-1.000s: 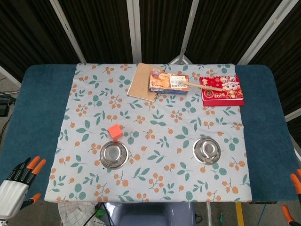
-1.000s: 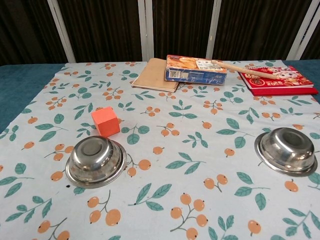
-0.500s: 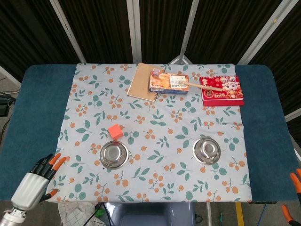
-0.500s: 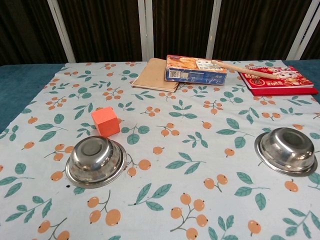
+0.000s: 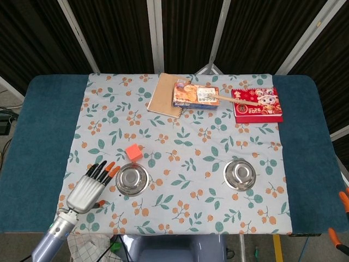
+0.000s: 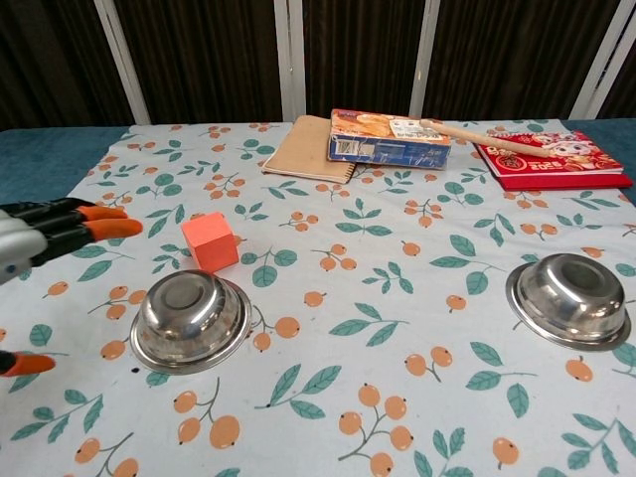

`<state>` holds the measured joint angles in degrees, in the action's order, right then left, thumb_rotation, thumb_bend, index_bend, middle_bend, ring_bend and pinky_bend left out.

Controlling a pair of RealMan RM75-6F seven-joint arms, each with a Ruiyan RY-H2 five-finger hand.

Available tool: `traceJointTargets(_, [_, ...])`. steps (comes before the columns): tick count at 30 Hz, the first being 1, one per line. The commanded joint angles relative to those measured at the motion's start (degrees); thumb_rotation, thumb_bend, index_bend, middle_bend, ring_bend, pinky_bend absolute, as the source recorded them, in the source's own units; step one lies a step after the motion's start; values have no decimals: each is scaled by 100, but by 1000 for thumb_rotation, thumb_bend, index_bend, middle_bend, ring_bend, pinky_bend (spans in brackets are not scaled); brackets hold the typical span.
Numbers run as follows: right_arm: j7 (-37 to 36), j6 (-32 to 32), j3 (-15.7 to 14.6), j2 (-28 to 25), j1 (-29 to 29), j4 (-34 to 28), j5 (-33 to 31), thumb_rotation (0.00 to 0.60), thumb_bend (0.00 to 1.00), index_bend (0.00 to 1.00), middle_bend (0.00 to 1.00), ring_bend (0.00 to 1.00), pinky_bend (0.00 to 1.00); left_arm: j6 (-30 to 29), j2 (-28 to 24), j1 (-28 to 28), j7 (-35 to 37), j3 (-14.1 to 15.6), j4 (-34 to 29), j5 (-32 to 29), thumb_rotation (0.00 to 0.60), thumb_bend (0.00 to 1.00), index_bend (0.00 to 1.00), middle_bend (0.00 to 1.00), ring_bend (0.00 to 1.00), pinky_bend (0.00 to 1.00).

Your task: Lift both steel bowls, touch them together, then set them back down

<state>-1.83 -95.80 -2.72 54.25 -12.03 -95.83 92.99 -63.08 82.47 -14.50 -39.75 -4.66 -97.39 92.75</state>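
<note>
Left hand (image 5: 87, 187) had moved in beside left steel bowl (image 5: 132, 179), fingers spread, empty. Right hand (image 5: 341, 229) barely visible, state unclear. Right steel bowl (image 5: 239, 174) untouched; no grasp yet.

Left hand (image 5: 90, 185) empty, fingers spread; right hand (image 5: 341, 221) barely visible.

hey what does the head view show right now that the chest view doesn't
Only the head view shows the right hand, just its orange fingertips at the lower right edge, plus the left forearm and the table's full blue border. Only the chest view shows the bowls side-on. Both show the left hand, the left bowl, the right bowl, the orange cube, and the book, box and spoon at the back.
</note>
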Motion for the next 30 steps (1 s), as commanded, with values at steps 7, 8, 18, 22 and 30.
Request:
traceJointTargets(7, [-303, 24, -29, -109, 30, 19, 39, 600, 388, 0, 0, 0, 11, 937, 1173, -859, -1240, -452, 95, -1220, 542, 100, 0, 81, 16, 184])
traceJointTargets(8, [-328, 20, -36, -117, 31, 20, 55, 600, 388, 0, 0, 0, 11, 942, 1248, -904, -1320, -453, 137, -1262, 542, 103, 0, 87, 16, 188])
traceJointTargets(18, [-487, 2, -7, -158, 43, 51, -15, 600, 389, 0, 0, 0, 11, 872, 1738, -1187, -1858, -480, 514, -1809, 532, 114, 0, 131, 60, 214])
traceJointTargets(22, [-547, -27, -12, -167, 36, 55, -2, 600, 389, 0, 0, 0, 11, 881, 1798, -1285, -1896, -490, 642, -2069, 530, 114, 0, 150, 60, 208])
traceJointTargets(30, [-538, -6, -16, -150, 49, 59, -14, 600, 388, 0, 0, 0, 11, 724, 1774, -1376, -1960, -365, 668, -2264, 528, 112, 0, 157, 60, 241])
